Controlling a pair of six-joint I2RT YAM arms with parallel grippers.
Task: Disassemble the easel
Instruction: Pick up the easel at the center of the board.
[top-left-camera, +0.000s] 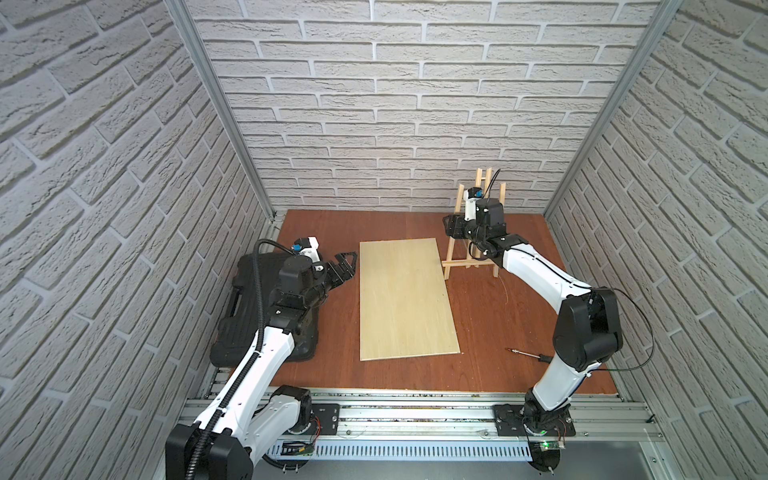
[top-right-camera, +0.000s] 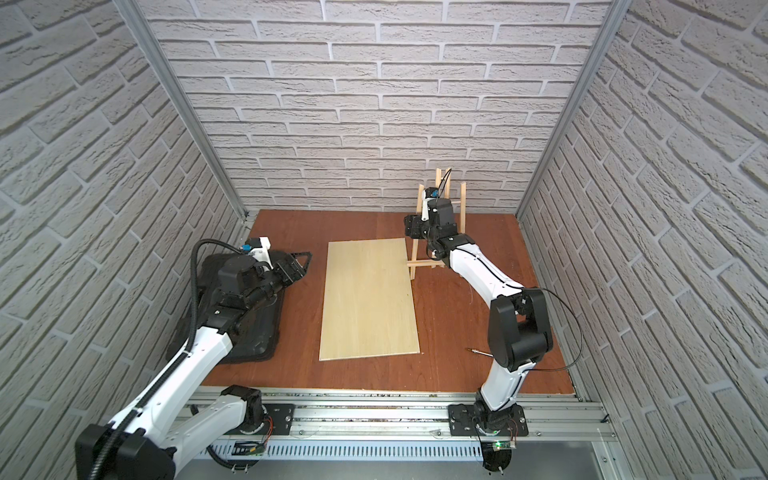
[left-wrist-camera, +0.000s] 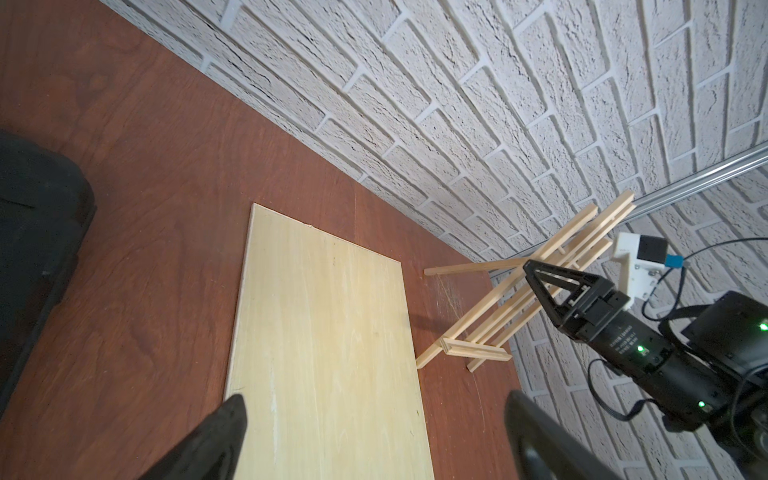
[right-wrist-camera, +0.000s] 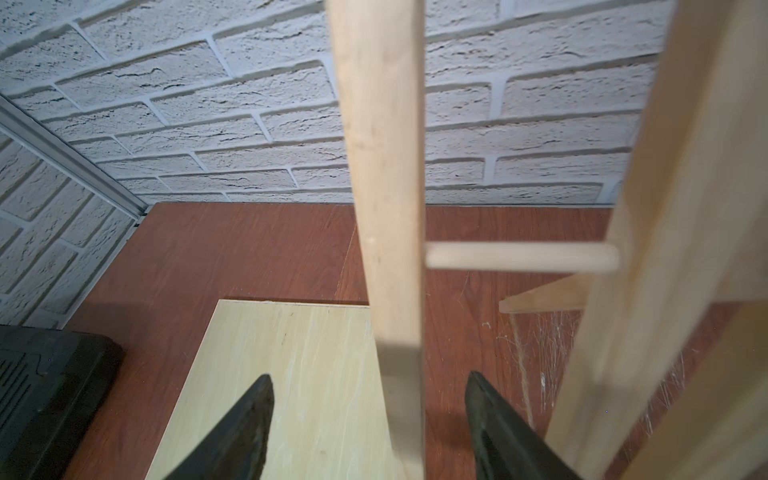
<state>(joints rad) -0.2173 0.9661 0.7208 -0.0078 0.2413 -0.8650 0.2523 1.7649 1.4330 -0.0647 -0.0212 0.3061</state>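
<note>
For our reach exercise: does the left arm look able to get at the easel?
Probably yes: only the flat plywood board lies between the open left gripper and the easel.

Walls: white brick panels (top-left-camera: 374, 104) are set at 9, 12 and 3 o'clock.
Floor: a red-brown wooden tabletop (top-left-camera: 415, 374) is evenly lit.
Base: an aluminium rail (top-left-camera: 415, 411) is laid at 6 o'clock.

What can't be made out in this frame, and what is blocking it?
Both top views: the right arm's wrist covers the middle of the easel and most of the right hand.
Right wrist view: the slat between the fingertips is blurred and runs off the frame edge.
Both top views: the screwdriver handle lies under the right arm.
Left wrist view: the frame edge cuts off the left hand except its fingertips.
</note>
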